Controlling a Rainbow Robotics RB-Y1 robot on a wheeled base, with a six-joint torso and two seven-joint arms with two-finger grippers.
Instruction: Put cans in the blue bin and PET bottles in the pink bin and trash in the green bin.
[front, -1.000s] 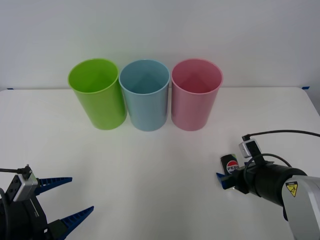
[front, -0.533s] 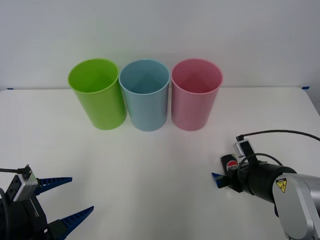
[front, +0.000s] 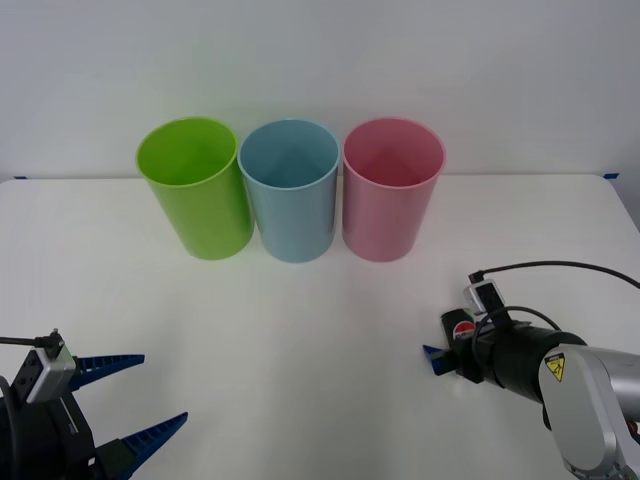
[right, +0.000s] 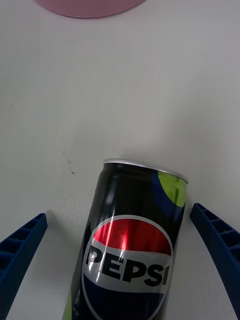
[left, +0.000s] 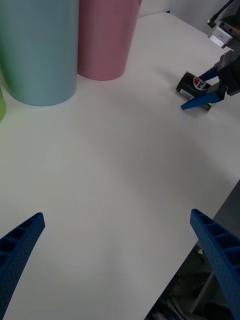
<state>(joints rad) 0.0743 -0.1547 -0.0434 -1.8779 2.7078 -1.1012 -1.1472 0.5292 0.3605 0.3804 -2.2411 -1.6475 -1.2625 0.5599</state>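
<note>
Front view: three tall bins stand in a row at the back of the white table (front: 300, 330), green bin (front: 195, 190) touching blue bin (front: 290, 190), pink bin (front: 392, 188) just beside the blue one on its right. Pepsi can (front: 458, 326) lies on the table well in front of the pink bin and a bit right of it, tipped on its side. Right gripper (front: 446, 350) is down at the can, blue fingers spread wide; right wrist view shows the can (right: 130, 245) between the two fingers (right: 20, 250) with a gap on each side, not clamped, nothing held. Left gripper (front: 135, 395) sits far from the pink bin at the near left table edge, fingers wide apart, empty.
</note>
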